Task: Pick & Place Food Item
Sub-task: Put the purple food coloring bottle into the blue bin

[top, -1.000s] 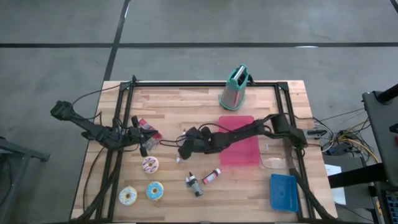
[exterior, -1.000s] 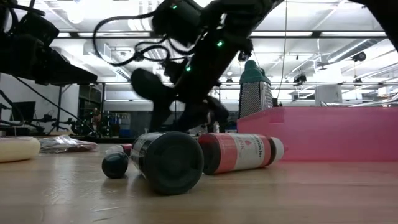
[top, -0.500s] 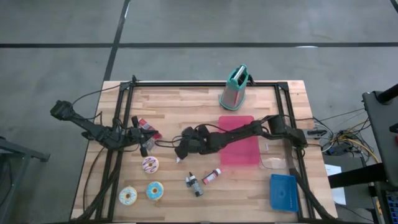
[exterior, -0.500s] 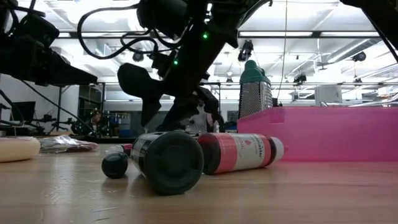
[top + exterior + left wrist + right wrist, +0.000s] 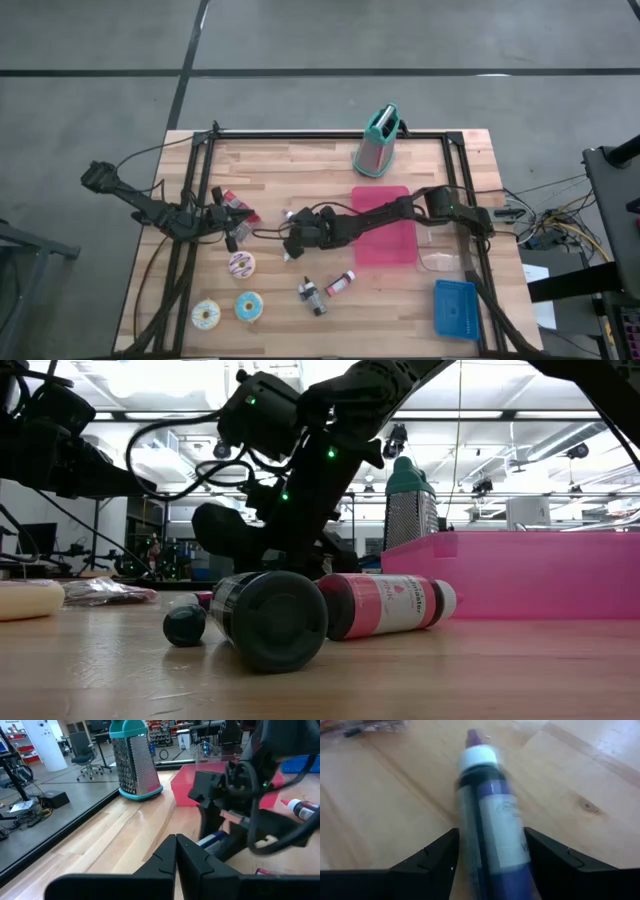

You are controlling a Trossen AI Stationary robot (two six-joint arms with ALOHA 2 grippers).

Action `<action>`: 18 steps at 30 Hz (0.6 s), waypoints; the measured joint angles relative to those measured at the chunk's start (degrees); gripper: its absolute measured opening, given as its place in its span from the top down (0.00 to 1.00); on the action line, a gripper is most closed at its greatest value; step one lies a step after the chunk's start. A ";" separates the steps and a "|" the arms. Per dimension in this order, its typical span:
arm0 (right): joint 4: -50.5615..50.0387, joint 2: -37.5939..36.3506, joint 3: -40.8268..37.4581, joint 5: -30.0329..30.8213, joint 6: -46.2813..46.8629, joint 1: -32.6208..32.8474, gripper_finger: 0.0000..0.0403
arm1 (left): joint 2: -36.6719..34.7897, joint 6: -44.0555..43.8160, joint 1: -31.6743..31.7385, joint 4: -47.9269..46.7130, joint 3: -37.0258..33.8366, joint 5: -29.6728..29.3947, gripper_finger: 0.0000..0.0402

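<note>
A small bottle [image 5: 492, 830] with a purple label and a white cap lies on its side on the wooden table; it also shows in the left wrist view [image 5: 212, 840]. My right gripper [image 5: 490, 862] [image 5: 292, 240] is open, slanting down over the bottle with one finger on each side of its body; I cannot tell whether either finger touches it. The cap end points away from the gripper. My left gripper [image 5: 176, 851] [image 5: 235, 226] is shut and holds nothing, held still above the table's left side.
A pink tray [image 5: 385, 225] lies under my right arm, a grater [image 5: 377, 140] at the far edge, a blue box [image 5: 455, 308] near right. Three donuts [image 5: 241, 264] and two bottles [image 5: 312, 295] lie near the front. A crinkly packet [image 5: 236, 205] sits by my left gripper.
My right gripper has sunk toward the table and tipped further down, coming low over the purple bottle. Its fingers have stayed open.
</note>
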 joint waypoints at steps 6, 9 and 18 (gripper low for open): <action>-0.23 -0.02 0.00 -0.11 0.08 -0.04 0.47 | 0.00 0.00 -0.02 0.00 0.02 0.04 0.97; -0.35 -0.02 0.00 -0.13 0.08 -0.04 0.48 | 0.00 0.00 0.00 0.00 0.00 0.04 0.97; -0.50 -0.04 0.00 0.17 -0.30 -0.07 0.66 | 0.00 0.00 -0.02 0.00 0.00 0.07 0.97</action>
